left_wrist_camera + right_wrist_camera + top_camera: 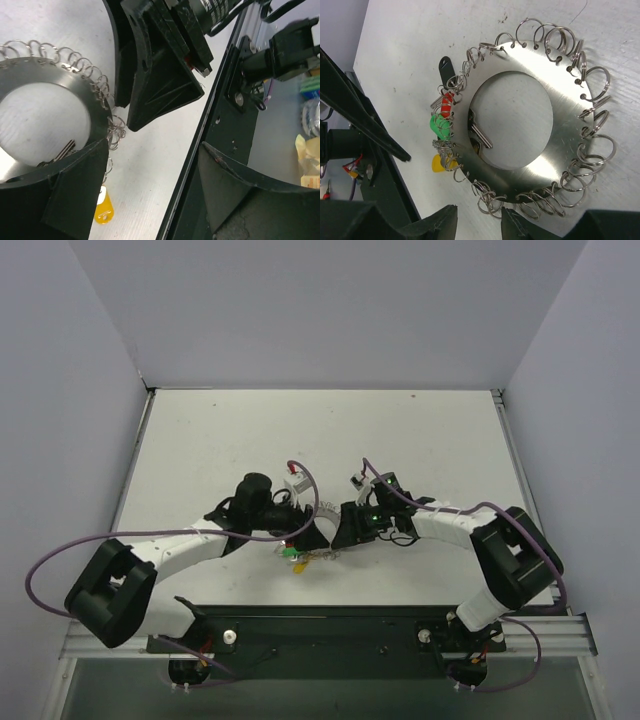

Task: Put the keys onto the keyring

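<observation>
The keyring [570, 145] is a flat silvery disc with a big hole and many small wire loops round its rim, lying on the white table. Keys with black [445, 66], red [446, 105], green [439, 125] and yellow [438, 164] heads hang on loops at its left rim; silver blades [481, 134] show in the hole. My right gripper [479, 217] is open, its fingertips just below the ring's near rim. My left gripper [155, 150] is open wide; its left finger [75, 190] overlaps the keyring [55, 80], beside the yellow key [103, 207]. From above, both grippers [305, 538] [342, 528] meet over the ring.
A black metal rail [330, 625] runs along the table's near edge. The right gripper's black body [160, 65] sits close beside the ring. Clutter [310, 145] lies beyond the edge. White walls enclose the table.
</observation>
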Robot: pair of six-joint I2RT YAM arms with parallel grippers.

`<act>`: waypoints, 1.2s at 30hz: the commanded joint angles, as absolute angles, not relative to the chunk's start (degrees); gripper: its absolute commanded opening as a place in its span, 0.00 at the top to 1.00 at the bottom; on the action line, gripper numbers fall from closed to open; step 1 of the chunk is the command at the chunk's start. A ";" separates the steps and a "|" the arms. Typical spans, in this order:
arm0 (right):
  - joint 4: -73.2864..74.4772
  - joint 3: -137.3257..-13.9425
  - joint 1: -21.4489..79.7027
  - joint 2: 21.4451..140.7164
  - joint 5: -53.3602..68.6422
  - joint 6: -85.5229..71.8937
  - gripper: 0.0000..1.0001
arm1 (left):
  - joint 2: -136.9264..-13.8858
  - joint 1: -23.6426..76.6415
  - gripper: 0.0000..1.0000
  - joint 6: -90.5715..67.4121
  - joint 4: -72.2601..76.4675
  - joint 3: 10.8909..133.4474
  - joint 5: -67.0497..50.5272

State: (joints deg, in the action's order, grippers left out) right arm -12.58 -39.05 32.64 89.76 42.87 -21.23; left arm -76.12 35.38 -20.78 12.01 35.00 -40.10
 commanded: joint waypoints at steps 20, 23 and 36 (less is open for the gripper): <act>-12.48 -34.98 30.85 80.07 39.11 -21.09 0.57 | -90.44 43.07 0.39 -14.41 10.19 40.96 -31.91; -11.87 -34.81 31.73 79.98 38.24 -20.83 0.57 | -91.49 43.24 0.41 -14.68 11.16 40.70 -30.68; -11.25 -34.63 32.43 79.72 37.00 -20.39 0.57 | -95.45 44.65 0.48 -14.06 10.46 41.66 -26.37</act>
State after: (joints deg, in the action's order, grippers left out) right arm -11.70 -35.11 32.25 81.71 37.47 -21.15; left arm -93.62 43.66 -15.55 11.03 40.23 -28.91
